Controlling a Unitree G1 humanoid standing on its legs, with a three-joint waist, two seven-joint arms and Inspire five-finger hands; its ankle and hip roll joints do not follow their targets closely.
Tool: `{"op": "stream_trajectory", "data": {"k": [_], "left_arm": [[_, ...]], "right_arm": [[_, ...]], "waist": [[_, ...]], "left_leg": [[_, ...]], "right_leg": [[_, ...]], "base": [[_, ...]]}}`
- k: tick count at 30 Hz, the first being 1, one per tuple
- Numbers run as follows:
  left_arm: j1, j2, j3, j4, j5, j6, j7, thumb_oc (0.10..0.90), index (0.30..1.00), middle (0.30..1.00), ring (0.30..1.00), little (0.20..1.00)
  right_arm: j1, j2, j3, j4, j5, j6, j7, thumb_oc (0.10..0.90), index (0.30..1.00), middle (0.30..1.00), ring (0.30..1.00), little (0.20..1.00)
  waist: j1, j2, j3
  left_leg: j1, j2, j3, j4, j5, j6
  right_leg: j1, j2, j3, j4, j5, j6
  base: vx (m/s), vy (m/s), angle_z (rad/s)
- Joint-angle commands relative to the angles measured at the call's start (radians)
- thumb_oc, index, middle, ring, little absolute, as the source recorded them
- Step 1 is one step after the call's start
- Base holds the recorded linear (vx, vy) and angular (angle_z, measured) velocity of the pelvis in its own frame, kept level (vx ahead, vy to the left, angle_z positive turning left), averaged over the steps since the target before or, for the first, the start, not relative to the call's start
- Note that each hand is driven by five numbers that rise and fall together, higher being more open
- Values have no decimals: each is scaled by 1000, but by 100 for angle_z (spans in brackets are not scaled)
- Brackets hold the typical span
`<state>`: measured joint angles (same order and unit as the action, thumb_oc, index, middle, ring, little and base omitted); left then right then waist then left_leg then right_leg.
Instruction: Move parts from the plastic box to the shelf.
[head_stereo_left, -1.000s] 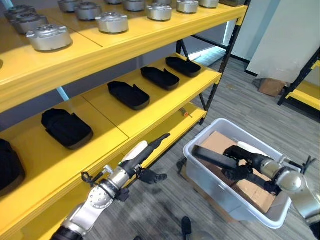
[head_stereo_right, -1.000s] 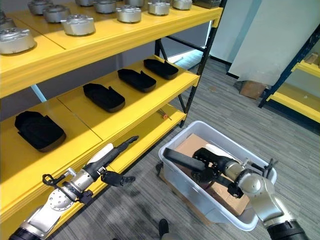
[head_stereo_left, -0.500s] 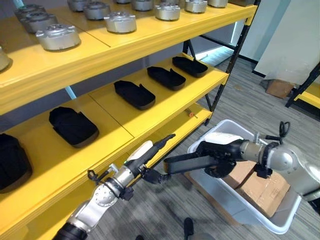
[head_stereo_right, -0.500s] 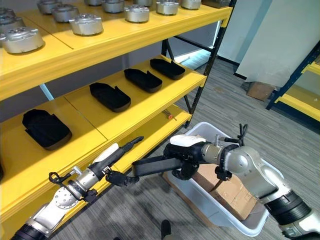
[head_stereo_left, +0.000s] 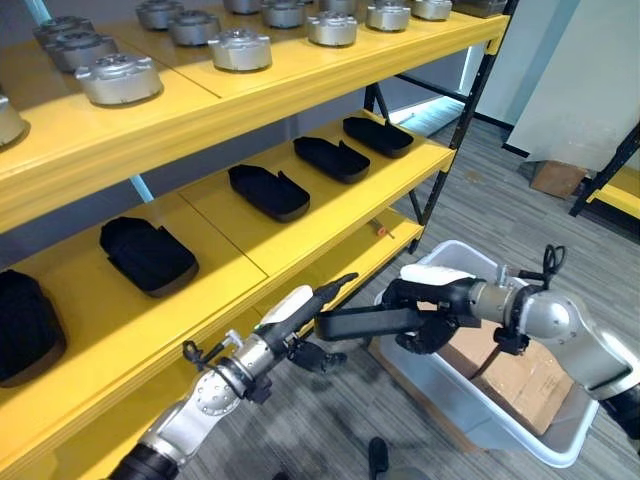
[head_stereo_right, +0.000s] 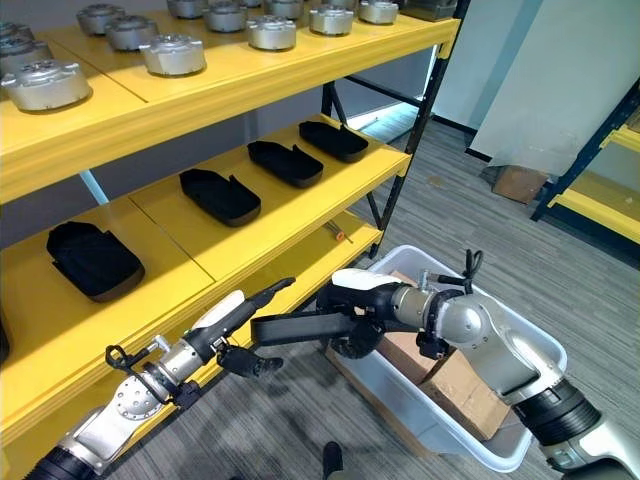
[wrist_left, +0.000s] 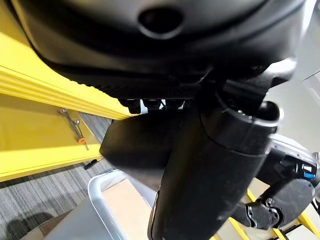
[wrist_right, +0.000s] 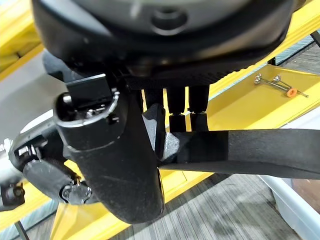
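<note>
Above the plastic box (head_stereo_left: 470, 420) holding cardboard (head_stereo_left: 515, 375), right hand (head_stereo_left: 432, 298) grips a black part (head_stereo_left: 365, 323).

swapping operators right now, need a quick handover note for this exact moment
Right hand: shut on a long black part, holding it roughly level above the floor between the plastic box and the yellow shelf.
Left hand: open, fingers straight, next to the part's free end, beside the shelf's lower edge.
Done: five black parts lie in a row on the middle shelf level; one part is out of the box.
Left: place the held part on the shelf. The box shows brown cardboard; I cannot tell whether more parts remain in it.
</note>
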<state>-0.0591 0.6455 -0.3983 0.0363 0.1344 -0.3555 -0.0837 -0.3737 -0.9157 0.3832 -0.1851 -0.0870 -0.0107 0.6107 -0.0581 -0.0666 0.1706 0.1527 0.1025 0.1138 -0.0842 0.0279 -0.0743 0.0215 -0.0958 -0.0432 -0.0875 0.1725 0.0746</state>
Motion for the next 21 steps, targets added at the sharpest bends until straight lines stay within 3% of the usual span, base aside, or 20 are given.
{"op": "stream_trajectory", "data": {"k": [1, 3, 9, 21], "left_arm": [[-127, -5, -27, 20, 38, -117, 84, 900, 1000, 1000, 1000, 1000], [-131, -7, -28, 27, 47, -125, 79, 900, 1000, 1000, 1000, 1000], [-131, -6, -36, 28, 40, -117, 75, 900, 1000, 1000, 1000, 1000], [-111, -3, -30, 51, 56, -127, 113, 900, 1000, 1000, 1000, 1000]], "right_arm": [[-189, 46, -15, 3, 261, 43, -62, 400, 300, 300, 300, 300], [-176, 93, -24, 23, 314, 85, -64, 400, 300, 300, 300, 300], [-178, 120, -38, 28, 377, 83, -16, 400, 300, 300, 300, 300], [-145, 16, -75, -193, 323, 35, 68, 400, 300, 300, 300, 300]], "waist": [[4, -14, -76], [6, -13, -77], [9, -14, -77], [-12, -20, -80]], "left_leg": [[-10, -36, 24, -3, -94, 51], [-8, -37, 20, -3, -95, 52], [-10, -37, 18, -3, -95, 52], [-11, -36, 27, -3, -95, 52]], "right_leg": [[98, 26, -32, 8, -165, 27], [99, 25, -32, 8, -166, 26], [99, 25, -34, 7, -166, 26], [93, 28, -19, 9, -164, 26]], "base": [[-3, 8, -11], [-1, 2, -4], [-4, 1, 2], [0, 0, 0]]}}
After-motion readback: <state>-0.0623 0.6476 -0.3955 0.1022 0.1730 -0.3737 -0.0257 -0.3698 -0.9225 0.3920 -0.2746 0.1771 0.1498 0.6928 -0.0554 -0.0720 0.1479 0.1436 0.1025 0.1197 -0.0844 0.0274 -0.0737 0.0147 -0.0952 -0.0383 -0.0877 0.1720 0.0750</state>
